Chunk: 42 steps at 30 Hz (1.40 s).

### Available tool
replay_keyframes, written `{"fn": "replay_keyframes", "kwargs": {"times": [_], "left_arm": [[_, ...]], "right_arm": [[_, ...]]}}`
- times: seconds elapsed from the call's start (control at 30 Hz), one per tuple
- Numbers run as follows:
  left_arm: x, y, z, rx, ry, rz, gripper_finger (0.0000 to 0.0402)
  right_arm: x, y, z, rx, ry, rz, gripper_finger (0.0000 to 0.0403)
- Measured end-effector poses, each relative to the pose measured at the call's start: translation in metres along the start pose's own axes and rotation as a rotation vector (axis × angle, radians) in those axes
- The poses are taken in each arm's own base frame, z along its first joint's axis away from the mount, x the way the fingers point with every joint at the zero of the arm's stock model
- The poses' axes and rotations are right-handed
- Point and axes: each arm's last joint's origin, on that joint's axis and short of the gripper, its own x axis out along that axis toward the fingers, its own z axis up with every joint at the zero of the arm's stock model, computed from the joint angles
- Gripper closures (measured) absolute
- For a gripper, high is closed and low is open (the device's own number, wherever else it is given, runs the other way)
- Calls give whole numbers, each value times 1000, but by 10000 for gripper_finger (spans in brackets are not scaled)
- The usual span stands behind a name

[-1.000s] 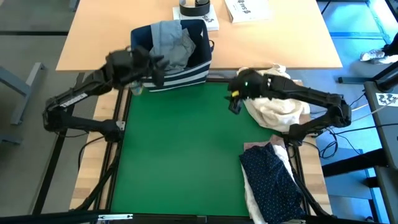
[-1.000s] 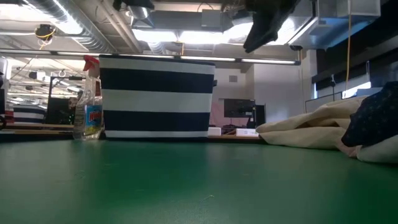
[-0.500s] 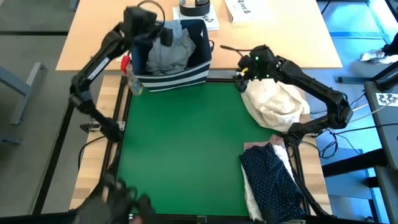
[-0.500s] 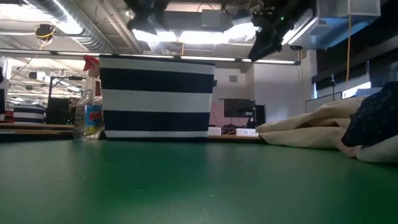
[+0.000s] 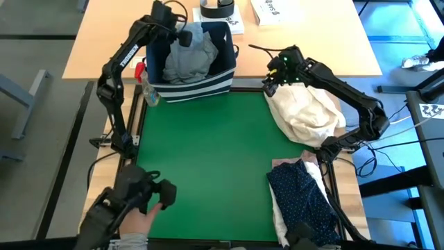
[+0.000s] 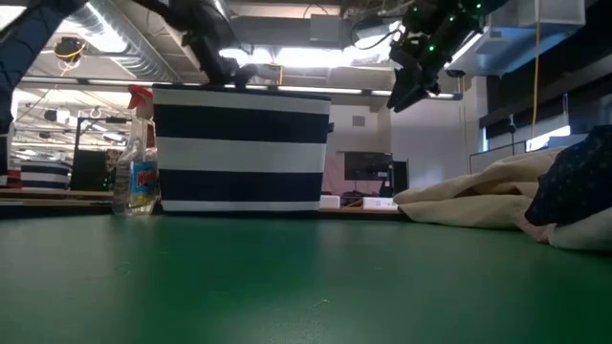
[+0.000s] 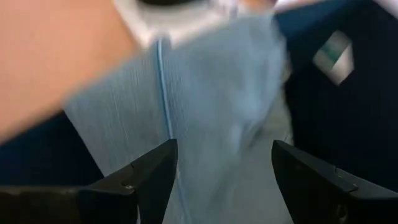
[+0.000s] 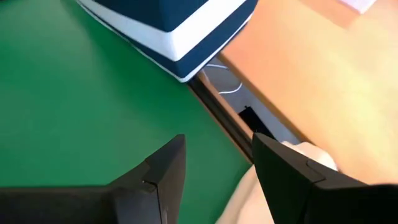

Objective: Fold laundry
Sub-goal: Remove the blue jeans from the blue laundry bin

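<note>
High view: we see the left gripper over the light grey jeans in the striped bin; the right gripper hangs above the cream bundle. The navy dotted shirt lies near the table's front right corner.
Left wrist view: fingers spread wide, empty, jeans just ahead.
Right wrist view: fingers apart, holding nothing.

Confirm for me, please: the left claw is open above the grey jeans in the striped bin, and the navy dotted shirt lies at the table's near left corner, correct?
Not quite. The high view shows the navy dotted shirt at the table's near right corner, not the left. The rest holds: the left claw is open above the grey jeans in the striped bin.
</note>
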Motion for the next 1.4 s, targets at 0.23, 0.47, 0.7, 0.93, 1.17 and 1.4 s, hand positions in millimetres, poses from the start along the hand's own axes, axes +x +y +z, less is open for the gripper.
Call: {"fn": "replay_keyframes", "kwargs": {"times": [0.23,0.47,0.7,0.93,1.17,1.4], "left_arm": [[31,5,-21,-18,196,93,149],[41,1,-29,9,246,163,149],[3,-4,-18,46,202,270,149],[26,8,-26,30,268,278,149],[59,5,-34,15,277,154,150],[69,2,-37,47,296,87,235]], "right_arm": [[21,0,-3,6,48,79,220],[26,0,-4,7,61,90,220],[25,1,-5,8,77,104,220],[26,1,-3,-14,55,112,220],[25,1,-4,-14,59,114,220],[25,1,-4,-14,62,114,220]]}}
